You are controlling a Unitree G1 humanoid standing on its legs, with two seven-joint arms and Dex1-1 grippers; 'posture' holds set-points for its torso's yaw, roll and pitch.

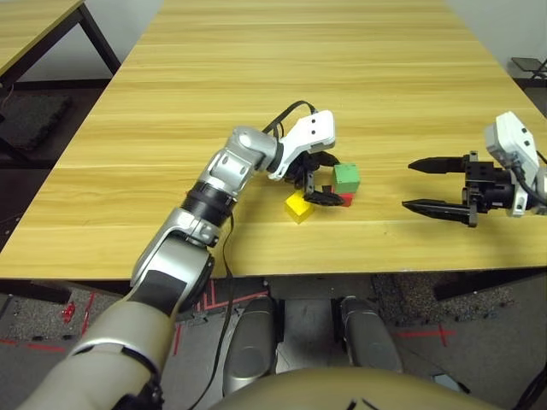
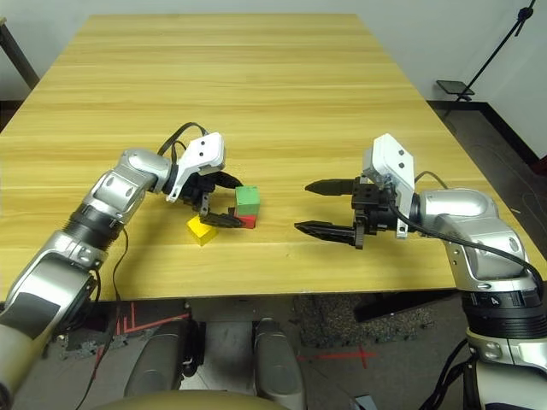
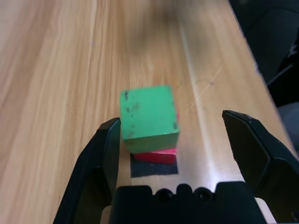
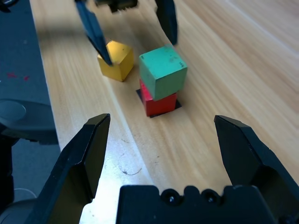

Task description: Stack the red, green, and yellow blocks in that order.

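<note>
The green block [image 1: 346,178] rests on the red block [image 1: 345,201], turned slightly askew, and the red block sits on a flat black patch [image 3: 154,168]. The yellow block [image 1: 298,207] lies on the table just left of this stack. My left gripper [image 1: 327,179] is open beside the stack on its left. One finger [image 3: 105,149] is close to the green block [image 3: 148,116], and the other finger [image 3: 247,140] stands well apart. My right gripper [image 2: 301,206] hovers open to the right of the stack, pointing at it with nothing between its fingers.
The wooden table [image 1: 299,77] stretches wide behind the blocks. Its front edge [image 1: 342,273] runs close to the stack. A second table [image 1: 34,26] stands at the far left, and a stand's base [image 2: 453,87] is on the floor at right.
</note>
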